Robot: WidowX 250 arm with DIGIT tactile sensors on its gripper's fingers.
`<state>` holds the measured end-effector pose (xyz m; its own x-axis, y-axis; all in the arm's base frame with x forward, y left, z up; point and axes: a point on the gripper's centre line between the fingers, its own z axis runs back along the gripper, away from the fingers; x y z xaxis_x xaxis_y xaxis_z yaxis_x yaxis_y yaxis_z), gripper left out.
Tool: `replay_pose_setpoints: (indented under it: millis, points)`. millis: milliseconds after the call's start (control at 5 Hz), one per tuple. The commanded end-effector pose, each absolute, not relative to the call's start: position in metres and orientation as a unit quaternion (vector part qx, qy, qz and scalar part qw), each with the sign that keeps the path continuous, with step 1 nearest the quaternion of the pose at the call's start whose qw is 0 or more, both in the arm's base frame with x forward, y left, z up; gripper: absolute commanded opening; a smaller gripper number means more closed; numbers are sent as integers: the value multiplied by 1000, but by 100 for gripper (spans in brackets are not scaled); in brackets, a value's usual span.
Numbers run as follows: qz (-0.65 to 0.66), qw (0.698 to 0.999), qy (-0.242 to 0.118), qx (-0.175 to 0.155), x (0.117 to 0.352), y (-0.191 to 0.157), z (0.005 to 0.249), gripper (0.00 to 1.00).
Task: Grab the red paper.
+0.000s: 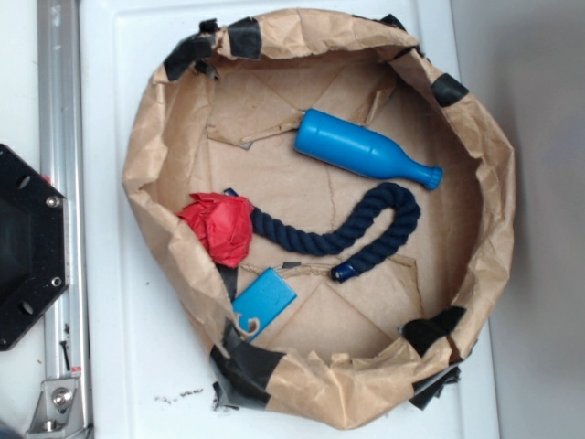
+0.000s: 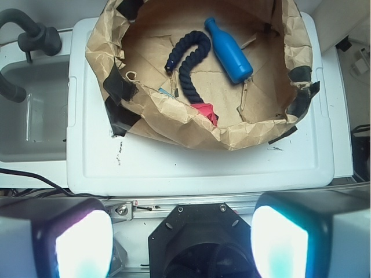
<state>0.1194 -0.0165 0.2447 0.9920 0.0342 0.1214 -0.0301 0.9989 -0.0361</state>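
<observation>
On a white table (image 1: 119, 366), a round basin lined with crumpled brown paper (image 1: 494, 183) is sitting, its rim patched with strips of black tape (image 1: 245, 37). Inside the basin, against the wall nearest the robot's base, the red paper (image 1: 219, 227) is lying as a crumpled bright wad. One end of a dark navy rope (image 1: 366, 229) is touching the wad, and the rope is curving away across the floor of the basin before hooking back on itself. Beyond the rope, a blue bottle (image 1: 361, 149) is lying on its side, neck pointing away from the wad. Just beside the wad, along the same wall, a flat blue block (image 1: 264, 300) is leaning against the lining, with a short loop of pale string at its corner. In the wrist view, the lining's near wall is hiding most of the red paper (image 2: 206, 112), leaving only a small red patch showing above the rim. The tool (image 2: 182, 240) is hanging well back from the basin, above the black base plate (image 2: 200, 237) at the table edge, with its two pale fingers (image 2: 81, 243) spread wide apart at the bottom corners of the wrist view and nothing between them. A grey sink (image 2: 32, 110) is sitting beside the table.
</observation>
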Motion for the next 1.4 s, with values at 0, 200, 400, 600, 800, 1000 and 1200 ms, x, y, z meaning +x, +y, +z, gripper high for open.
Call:
replay_pose_setpoints:
  millis: [0, 200, 400, 600, 800, 1000, 1200]
  points:
    - [16, 998, -61, -17, 119, -17, 245, 100]
    - [41, 992, -29, -118, 147, -23, 212, 100]
    - [40, 982, 23, -181, 191, -25, 200, 100]
    - [53, 982, 36, -179, 221, -7, 173, 100]
    - [64, 989, 48, -126, 230, 16, 148, 100]
    - [64, 989, 48, -126, 230, 16, 148, 100]
    - [64, 989, 48, -126, 230, 16, 148, 100]
